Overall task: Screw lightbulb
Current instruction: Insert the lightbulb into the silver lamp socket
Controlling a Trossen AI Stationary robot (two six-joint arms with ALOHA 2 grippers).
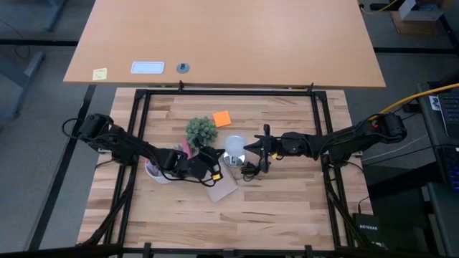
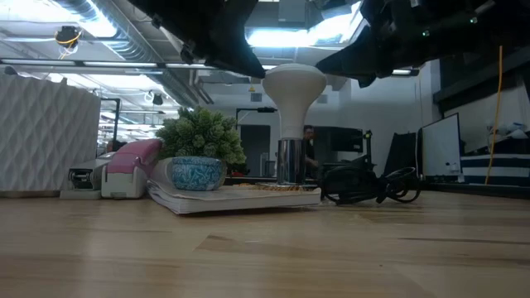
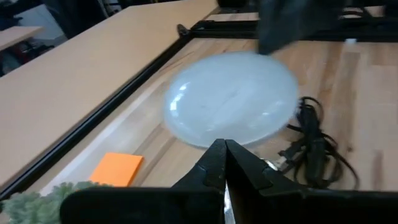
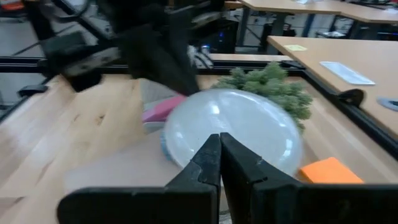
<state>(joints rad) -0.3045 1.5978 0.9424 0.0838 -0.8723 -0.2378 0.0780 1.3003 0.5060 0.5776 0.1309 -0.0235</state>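
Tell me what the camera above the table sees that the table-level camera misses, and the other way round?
Only the high view shows the orange sticky note behind the lightbulb, the second bare table beyond, and both whole arms, with the left gripper and right gripper on either side of the bulb. Only the low view shows the lightbulb standing upright in a shiny metal socket, behind a flat book-like pad, with the room behind. Both show the bulb, the potted plant and the coiled black cord.

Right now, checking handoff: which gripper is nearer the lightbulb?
Right, narrowly: the right gripper sits at the edge of the lightbulb; the left gripper hangs just off its other side.
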